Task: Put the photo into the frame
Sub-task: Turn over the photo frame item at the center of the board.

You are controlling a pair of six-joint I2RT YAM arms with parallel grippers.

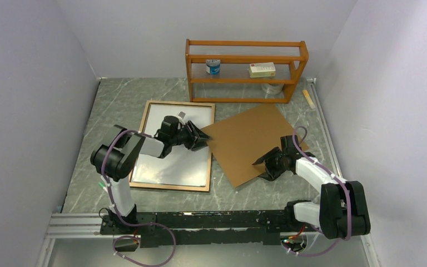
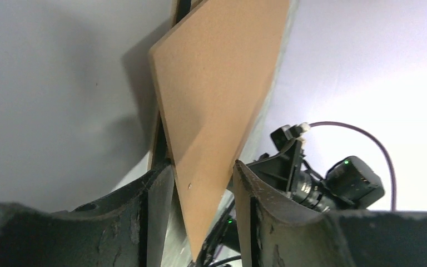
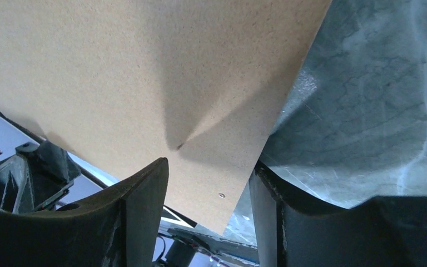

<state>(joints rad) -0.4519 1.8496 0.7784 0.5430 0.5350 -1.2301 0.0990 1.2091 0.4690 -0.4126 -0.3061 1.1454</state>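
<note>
Table [image 1: 117, 100]: bare along its left edge.
Frame [image 1: 169, 187]: laid flat left of middle, wood side up.
Photo [image 1: 172, 167]: laid in the frame, white side up.
Cardboard [image 1: 250, 142]: laid by the frame's right edge.
Rack [image 1: 244, 43]: far edge; can [image 1: 213, 67] and box [image 1: 262, 69] held inside.
Left gripper [image 1: 204, 136]: apart round a cardboard corner.
Right gripper [image 1: 260, 161]: apart round the cardboard's near side.

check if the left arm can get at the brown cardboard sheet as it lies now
Probably yes. The cardboard sheet has its left corner over the right edge of the frame. That corner sits between the open fingers of the left gripper, with nothing in the way.
</note>
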